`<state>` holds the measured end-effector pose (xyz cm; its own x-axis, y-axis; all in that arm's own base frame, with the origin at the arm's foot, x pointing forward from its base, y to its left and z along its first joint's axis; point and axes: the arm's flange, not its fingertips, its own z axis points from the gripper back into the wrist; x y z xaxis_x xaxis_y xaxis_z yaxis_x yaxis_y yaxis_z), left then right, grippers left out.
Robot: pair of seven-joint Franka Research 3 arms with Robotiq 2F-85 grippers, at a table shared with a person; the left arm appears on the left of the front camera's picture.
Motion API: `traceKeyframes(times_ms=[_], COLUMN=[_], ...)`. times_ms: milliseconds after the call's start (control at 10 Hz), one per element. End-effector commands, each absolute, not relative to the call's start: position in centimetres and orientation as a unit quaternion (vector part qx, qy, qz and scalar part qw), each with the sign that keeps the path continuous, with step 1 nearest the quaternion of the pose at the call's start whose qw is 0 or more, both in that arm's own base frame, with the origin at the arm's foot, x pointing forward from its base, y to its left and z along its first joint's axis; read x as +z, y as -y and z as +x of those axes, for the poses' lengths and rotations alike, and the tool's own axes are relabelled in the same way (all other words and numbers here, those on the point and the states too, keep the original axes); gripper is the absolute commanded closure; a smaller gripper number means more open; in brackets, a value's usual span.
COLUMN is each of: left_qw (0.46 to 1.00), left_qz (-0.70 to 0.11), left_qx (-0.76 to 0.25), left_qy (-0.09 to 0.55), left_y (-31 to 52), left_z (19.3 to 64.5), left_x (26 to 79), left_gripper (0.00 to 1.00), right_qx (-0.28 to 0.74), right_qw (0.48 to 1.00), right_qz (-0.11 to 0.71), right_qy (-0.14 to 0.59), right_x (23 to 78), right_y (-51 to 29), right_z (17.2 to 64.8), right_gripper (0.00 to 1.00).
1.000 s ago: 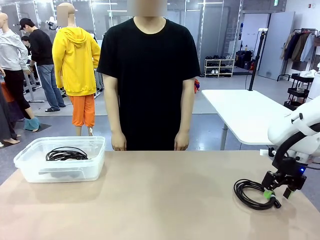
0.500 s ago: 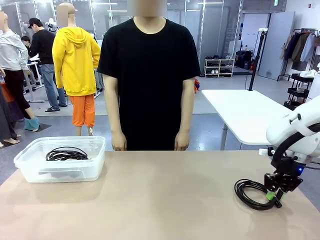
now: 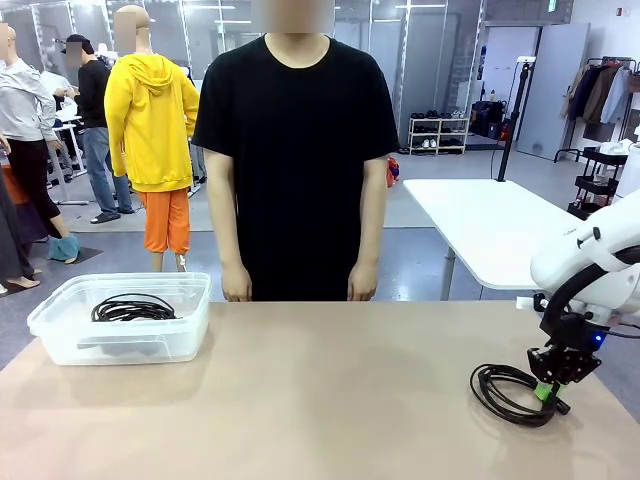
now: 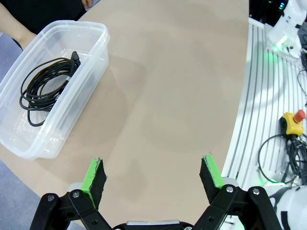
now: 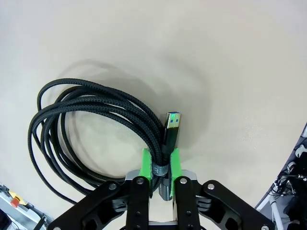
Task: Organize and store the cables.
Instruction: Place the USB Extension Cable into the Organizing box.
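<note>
Item one: coiled black cable [image 5: 91, 129], lying flat on the tan table [image 3: 330, 400] at the robot's right near edge, well apart from the bin. It is pinched by the right gripper [image 5: 160, 165], whose green pads [image 5: 147, 165] sit narrow on the bundled strands at the tie, just below the upright USB plug [image 5: 171, 125]; taking it at the tie likely keeps the loops together as one bundle when lifted. In the front view the same gripper [image 3: 545, 390] sits low at the coil's [image 3: 510, 392] right side, the coil resting on the table, so the lift appears not yet begun. Item two: a second coiled cable [image 3: 133, 308], already stored inside the clear plastic bin [image 3: 60, 335] at the table's far left corner, the evident destination. Item three: left gripper [image 4: 152, 172], spread wide and empty, hanging above bare table near the bin [image 4: 98, 38], holding nothing. Item four: a person [image 3: 296, 150] standing at the far edge, hands [image 3: 237, 288] down at their sides, not touching anything.
</note>
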<state>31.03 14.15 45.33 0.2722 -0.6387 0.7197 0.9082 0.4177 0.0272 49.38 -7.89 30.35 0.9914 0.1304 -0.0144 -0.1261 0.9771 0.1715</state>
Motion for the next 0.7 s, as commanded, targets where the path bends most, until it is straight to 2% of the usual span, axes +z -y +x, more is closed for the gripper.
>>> traceKeyframes(times_ms=[0, 200, 400, 600], left_qw=[0.773, 0.773, 0.773, 0.773], left_qz=[-0.197, -0.197, -0.197, -0.197], left_qx=[-0.503, -0.503, -0.503, -0.503], left_qy=[0.334, 0.334, 0.334, 0.334], left_y=[-14.2, -14.2, -14.2, -14.2], left_z=[30.9, 30.9, 30.9, 30.9], left_x=[45.3, 45.3, 45.3, 45.3], left_gripper=[0.0, 0.0, 0.0, 0.0], right_qx=[0.047, 0.045, 0.059, 0.066], right_qw=[0.996, 0.997, 0.997, 0.996], right_qz=[0.074, 0.062, 0.043, 0.052], right_qy=[-0.013, -0.015, -0.007, -0.023], right_x=[31.0, 33.4, 38.6, 40.1], right_y=[7.3, 6.9, 5.2, 3.8], right_z=[49.5, 49.6, 49.2, 49.3], right_gripper=[1.0, 1.0, 1.0, 1.0])
